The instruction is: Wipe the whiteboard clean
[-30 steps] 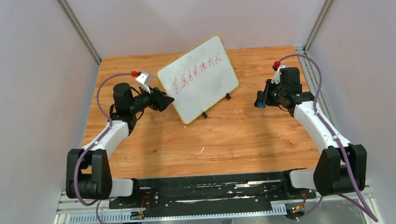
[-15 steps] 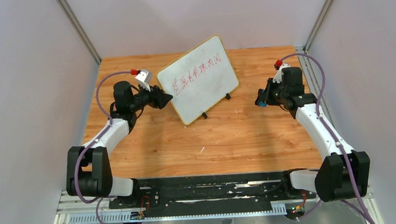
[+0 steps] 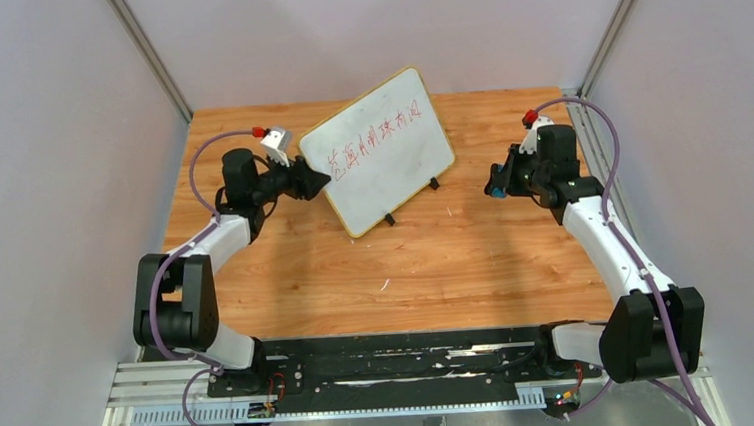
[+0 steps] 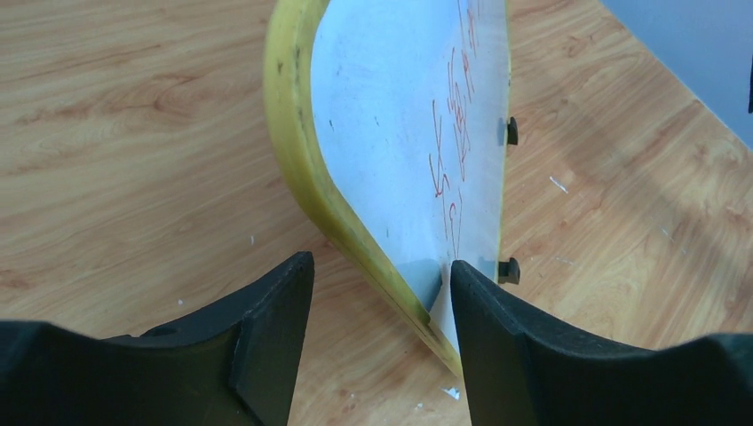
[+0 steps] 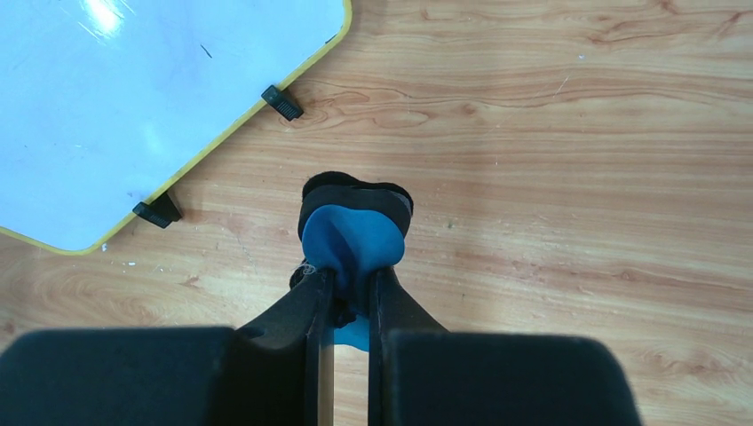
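Left hand [image 3: 324, 180] and right hand [image 3: 497, 184] have edged farther up-table.

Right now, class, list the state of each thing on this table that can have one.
whiteboard: standing on its feet, red writing not erased.
left fingers: open, astride the whiteboard's yellow edge.
right fingers: shut on the eraser.
eraser: held, clear of the whiteboard.

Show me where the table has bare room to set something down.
Widest: the bare table between the whiteboard and the near edge. A narrower gap lies between the board's right edge and the right gripper, shut on a blue eraser. Crowded: the board's left edge, straddled by the open left gripper.
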`<state>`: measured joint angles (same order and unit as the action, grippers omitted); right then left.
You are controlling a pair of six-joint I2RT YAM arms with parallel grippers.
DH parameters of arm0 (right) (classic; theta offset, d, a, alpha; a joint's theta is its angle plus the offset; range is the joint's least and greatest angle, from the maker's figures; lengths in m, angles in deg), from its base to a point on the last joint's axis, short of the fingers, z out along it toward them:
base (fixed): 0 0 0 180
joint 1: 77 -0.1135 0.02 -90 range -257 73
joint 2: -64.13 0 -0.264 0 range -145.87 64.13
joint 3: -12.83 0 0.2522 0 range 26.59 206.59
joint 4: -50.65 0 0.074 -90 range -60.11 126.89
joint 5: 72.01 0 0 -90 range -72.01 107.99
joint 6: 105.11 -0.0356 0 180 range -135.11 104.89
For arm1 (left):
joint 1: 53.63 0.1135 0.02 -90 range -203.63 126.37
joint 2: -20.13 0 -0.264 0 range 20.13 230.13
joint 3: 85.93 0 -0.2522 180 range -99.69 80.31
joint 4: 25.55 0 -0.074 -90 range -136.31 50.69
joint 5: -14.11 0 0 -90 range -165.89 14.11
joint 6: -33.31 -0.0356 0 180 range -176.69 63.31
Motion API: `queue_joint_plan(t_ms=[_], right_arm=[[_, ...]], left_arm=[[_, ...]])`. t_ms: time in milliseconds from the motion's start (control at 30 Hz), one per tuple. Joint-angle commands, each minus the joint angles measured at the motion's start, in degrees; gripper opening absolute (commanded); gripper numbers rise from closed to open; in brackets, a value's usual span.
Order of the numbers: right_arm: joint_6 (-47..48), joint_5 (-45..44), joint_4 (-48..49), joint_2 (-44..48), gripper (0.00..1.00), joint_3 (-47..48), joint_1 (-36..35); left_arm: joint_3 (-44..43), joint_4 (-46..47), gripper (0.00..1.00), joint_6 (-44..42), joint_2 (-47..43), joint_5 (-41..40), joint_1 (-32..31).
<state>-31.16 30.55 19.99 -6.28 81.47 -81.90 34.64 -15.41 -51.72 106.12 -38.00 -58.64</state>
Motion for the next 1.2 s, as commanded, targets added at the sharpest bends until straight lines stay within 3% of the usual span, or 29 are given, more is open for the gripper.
queue_joint_plan(t_ms=[0,233,567,900,1167], right_arm=[[1.20,0.64,1.50,-0.80,0.01,2.50,-0.91],[1.59,0.47,1.66,-1.31,0.01,2.50,-1.13],[1.77,0.19,1.63,-1.11,0.01,2.23,-1.32],[1.82,-0.28,1.57,-0.71,0.01,2.12,-1.77],[1.92,-1.31,1.79,-0.79,0.01,1.69,-1.80]], left_arm=[[-1.88,4.38,0.61,1.65,0.32,-0.06,-0.35],[-2.15,5.76,0.56,3.18,-0.71,-0.12,0.20],[-3.54,11.95,0.55,14.54,2.17,4.32,3.37],[-3.75,14.15,0.54,18.90,2.73,5.72,3.52],[-3.38,13.29,0.40,18.49,2.19,5.71,3.52]])
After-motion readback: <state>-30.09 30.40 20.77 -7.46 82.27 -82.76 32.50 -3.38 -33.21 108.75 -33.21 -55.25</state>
